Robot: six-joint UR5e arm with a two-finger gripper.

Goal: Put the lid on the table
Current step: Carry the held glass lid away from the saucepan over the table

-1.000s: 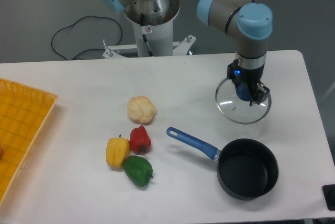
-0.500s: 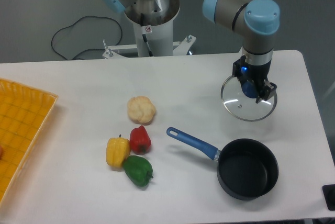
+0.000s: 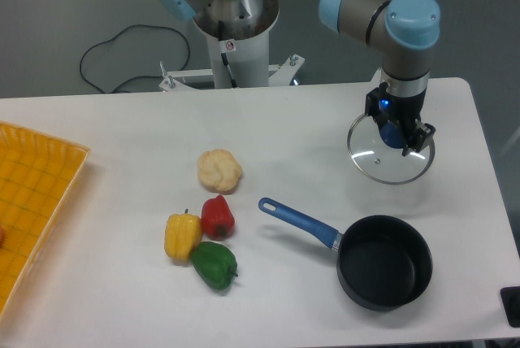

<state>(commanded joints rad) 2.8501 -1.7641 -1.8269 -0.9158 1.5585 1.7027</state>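
The two-finger gripper (image 3: 397,135) is closed partway on the blue knob of the round clear glass lid (image 3: 389,154), just above the big white table (image 3: 122,120) behind the black pot (image 3: 383,261), so lower it flat and slowly before letting go.

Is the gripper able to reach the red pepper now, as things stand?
Probably not yet: the gripper is holding the lid, so it is occupied. The red pepper is open from above, but the yellow pepper and green pepper crowd it.
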